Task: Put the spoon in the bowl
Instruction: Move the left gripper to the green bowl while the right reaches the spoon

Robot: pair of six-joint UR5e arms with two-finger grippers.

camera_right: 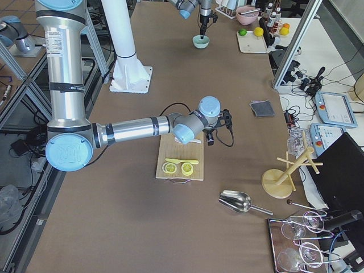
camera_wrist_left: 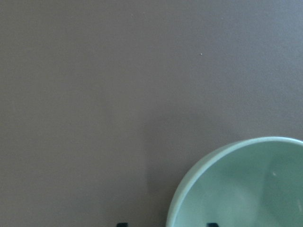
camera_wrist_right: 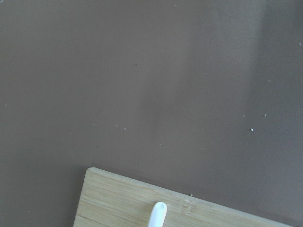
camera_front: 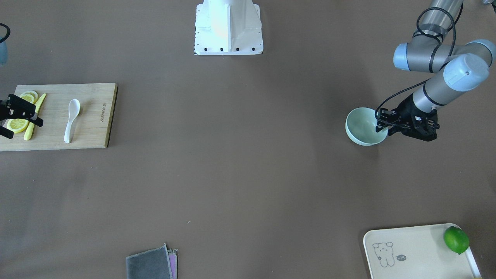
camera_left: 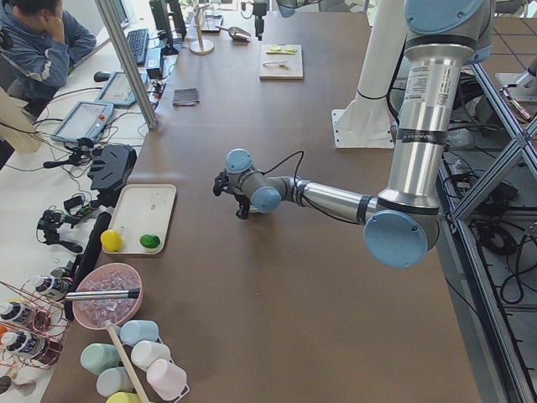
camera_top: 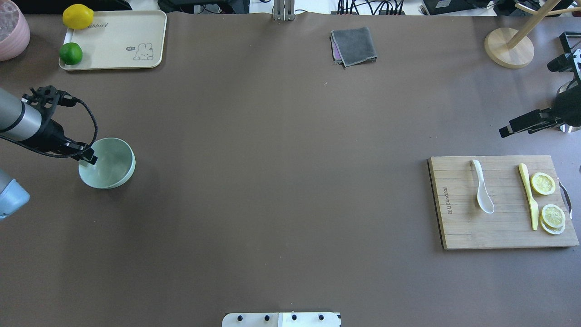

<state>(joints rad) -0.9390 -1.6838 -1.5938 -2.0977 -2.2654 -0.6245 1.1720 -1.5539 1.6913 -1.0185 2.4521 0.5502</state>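
The white spoon (camera_front: 71,120) lies on a wooden cutting board (camera_front: 93,128), scoop toward the robot; it also shows in the overhead view (camera_top: 482,190), and its handle tip shows in the right wrist view (camera_wrist_right: 158,213). The mint-green bowl (camera_front: 362,126) stands far across the table, seen overhead (camera_top: 111,163) too. My left gripper (camera_front: 381,123) is open, its fingers astride the bowl's rim (camera_wrist_left: 189,184), one inside and one outside. My right gripper (camera_front: 25,130) is open and empty, raised at the board's edge, near the spoon's handle end.
A yellow knife (camera_top: 529,195) and lemon slices (camera_top: 543,183) lie on the board beside the spoon. A cream tray (camera_top: 118,41) with a lime (camera_top: 71,53) and a lemon (camera_top: 78,16) sits beyond the bowl. A grey cloth (camera_top: 354,45) and a wooden stand (camera_top: 508,47) are at the far edge.
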